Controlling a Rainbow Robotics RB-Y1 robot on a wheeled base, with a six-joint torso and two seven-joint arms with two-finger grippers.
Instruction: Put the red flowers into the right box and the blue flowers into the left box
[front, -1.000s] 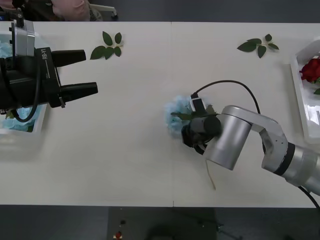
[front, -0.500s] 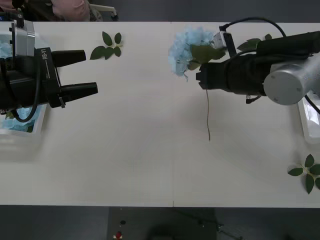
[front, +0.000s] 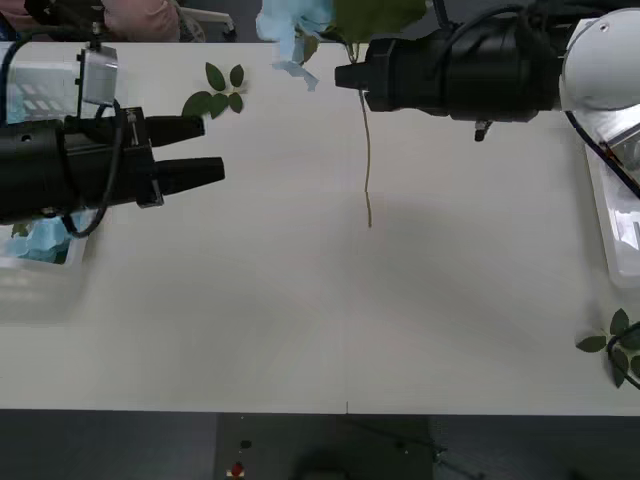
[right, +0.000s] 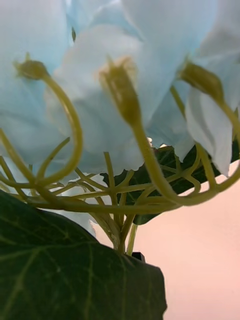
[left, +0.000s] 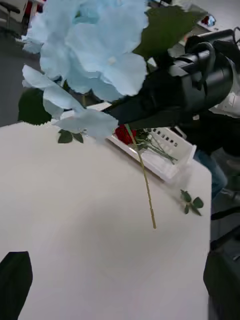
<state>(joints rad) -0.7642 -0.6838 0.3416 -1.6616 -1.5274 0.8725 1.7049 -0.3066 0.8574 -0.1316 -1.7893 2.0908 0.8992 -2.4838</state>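
1. Front view: take the table (front: 300, 320) as your landmark. Your right gripper (front: 345, 76) hangs above its far edge, pinched on the blue flower (front: 290, 25), whose stem (front: 367, 170) dangles free over the bare tabletop. Your left gripper (front: 210, 150) hovers near the table's left end, fingers spread and holding nothing. The left box (front: 45, 250) sits at that end beneath the left arm, with blue petals inside; the right box (front: 610, 200) lies at the opposite end. A loose leaf sprig rests on the table's far side, between the two grippers.

2. Right wrist view: pale petals (right: 125, 65), green stalks and a dark leaf (right: 60, 270) crowd the lens.

3. Left wrist view: the held bloom (left: 90, 55) hangs above the table (left: 75, 240); beyond it, red flowers (left: 122, 134) lie in the right box (left: 170, 155).
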